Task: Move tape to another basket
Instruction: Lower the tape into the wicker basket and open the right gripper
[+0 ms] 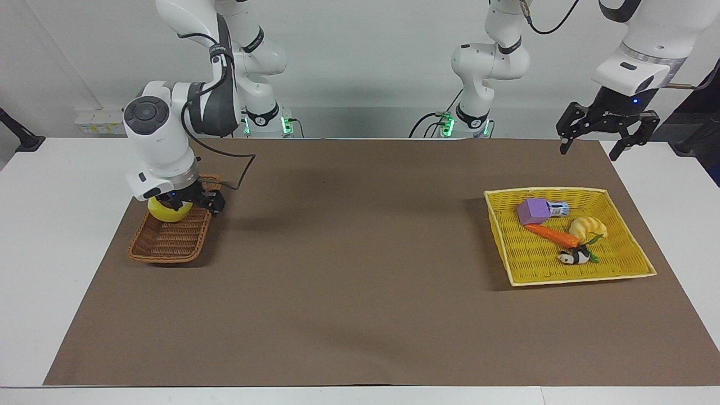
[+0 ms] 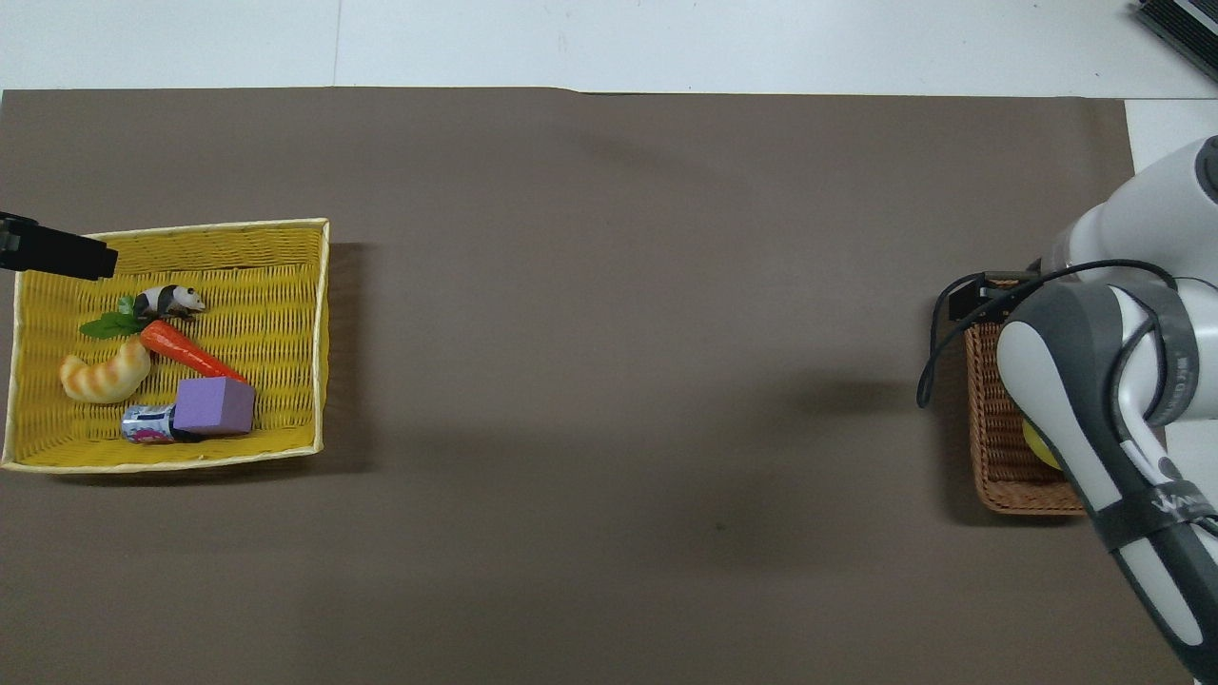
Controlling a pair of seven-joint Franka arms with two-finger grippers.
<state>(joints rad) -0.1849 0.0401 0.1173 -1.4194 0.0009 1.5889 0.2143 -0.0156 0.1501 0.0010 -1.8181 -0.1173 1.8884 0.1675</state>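
The yellow roll of tape (image 1: 167, 212) lies in the brown wicker basket (image 1: 163, 251), at the end nearer to the robots. My right gripper (image 1: 189, 202) hangs open above the other end of the basket, over the rim toward the table's middle, with nothing between its fingers. In the overhead view the right arm covers most of the basket (image 2: 990, 447), and only a sliver of the tape (image 2: 1037, 445) shows. My left gripper (image 1: 606, 139) waits open in the air over the yellow basket at the left arm's end.
A flat yellow basket (image 1: 568, 278) at the left arm's end holds a purple block (image 1: 533, 210), a carrot (image 1: 551, 234), a croissant toy (image 1: 587, 227), a panda figure (image 1: 574, 257) and a small can. A brown mat (image 1: 349, 253) covers the table between the baskets.
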